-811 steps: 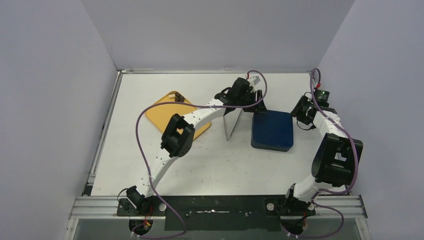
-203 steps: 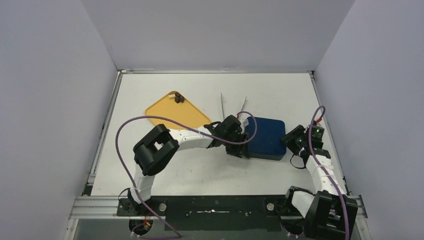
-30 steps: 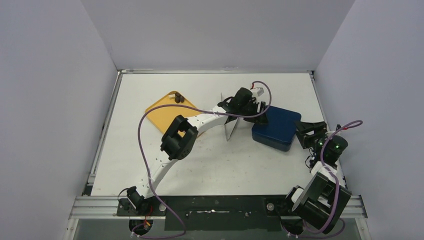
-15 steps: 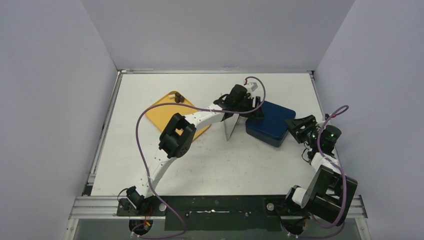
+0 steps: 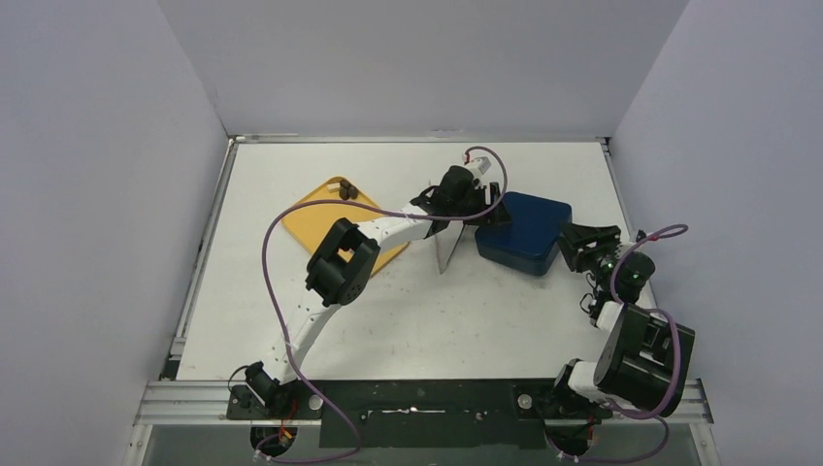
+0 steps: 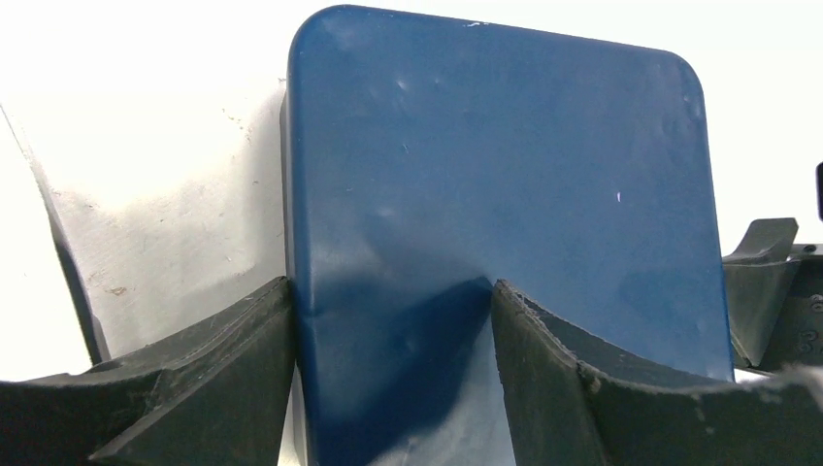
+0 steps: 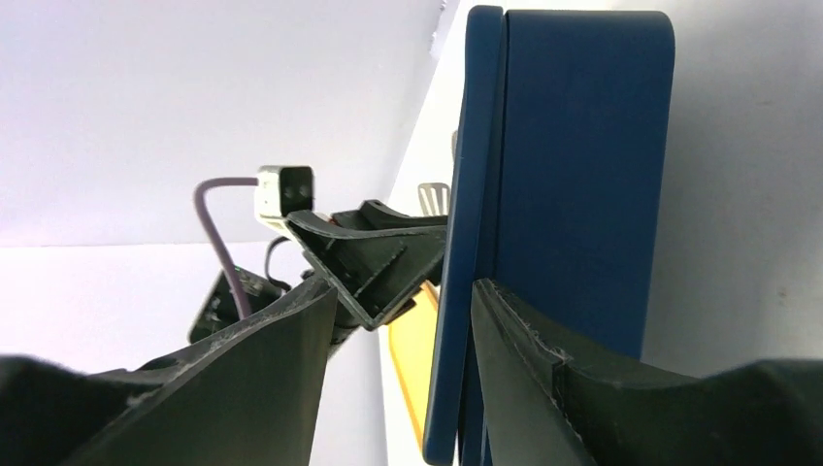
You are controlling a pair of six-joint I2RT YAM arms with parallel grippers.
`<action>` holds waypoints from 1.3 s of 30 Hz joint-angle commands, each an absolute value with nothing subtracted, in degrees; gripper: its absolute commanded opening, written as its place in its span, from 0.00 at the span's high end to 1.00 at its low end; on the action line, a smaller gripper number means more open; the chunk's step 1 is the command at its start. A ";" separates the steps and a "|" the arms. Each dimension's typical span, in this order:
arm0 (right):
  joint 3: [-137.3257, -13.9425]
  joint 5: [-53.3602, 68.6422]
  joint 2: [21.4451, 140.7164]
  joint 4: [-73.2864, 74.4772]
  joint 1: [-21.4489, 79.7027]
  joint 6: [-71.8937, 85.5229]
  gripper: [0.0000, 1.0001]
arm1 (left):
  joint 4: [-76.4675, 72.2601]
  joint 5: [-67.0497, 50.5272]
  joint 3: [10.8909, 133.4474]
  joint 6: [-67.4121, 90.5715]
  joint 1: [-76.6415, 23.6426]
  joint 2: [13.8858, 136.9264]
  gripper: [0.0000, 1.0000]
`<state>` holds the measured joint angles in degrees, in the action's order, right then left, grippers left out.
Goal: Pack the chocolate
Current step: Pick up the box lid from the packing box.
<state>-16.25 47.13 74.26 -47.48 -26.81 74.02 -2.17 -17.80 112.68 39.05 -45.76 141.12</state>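
1. Well, at far left I see the chocolate only as a few dark brown specks on the far corner of the yellow tray. The pieces are too small for me to tell their shapes.
2. The metal tongs are partly hidden under my left arm.
3. The left gripper straddles a corner of the blue box with its fingers apart. I cannot tell whether it grips.
4. The lid hides the box's contents.
5. The right gripper straddles the box's edge, and its grip is equally unclear.

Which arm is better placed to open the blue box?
Probably right: the right fingers straddle the blue box at its side seam, while the left fingers sit over a top corner.
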 commanded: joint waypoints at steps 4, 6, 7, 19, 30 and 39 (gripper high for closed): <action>-19.13 59.14 73.34 -52.49 -17.61 79.76 0.48 | -6.64 -37.81 112.66 41.42 -56.71 138.26 0.37; -25.61 53.13 69.22 -25.18 -16.54 60.19 0.45 | -7.04 -38.51 112.76 42.06 -56.88 137.97 0.37; -29.36 47.56 68.01 -14.02 -15.39 50.56 0.43 | -7.64 -39.15 112.76 42.52 -56.99 137.87 0.37; -25.35 61.31 72.99 -32.32 -14.70 59.55 0.42 | -14.94 -42.97 111.97 49.49 -57.78 135.00 0.35; -23.45 66.60 76.39 -28.88 -19.13 61.32 0.43 | -15.79 -45.10 113.23 49.99 -55.33 136.30 0.30; -33.12 54.04 73.59 10.25 -20.98 34.52 0.43 | -16.22 -45.03 112.16 50.19 -51.35 135.58 0.30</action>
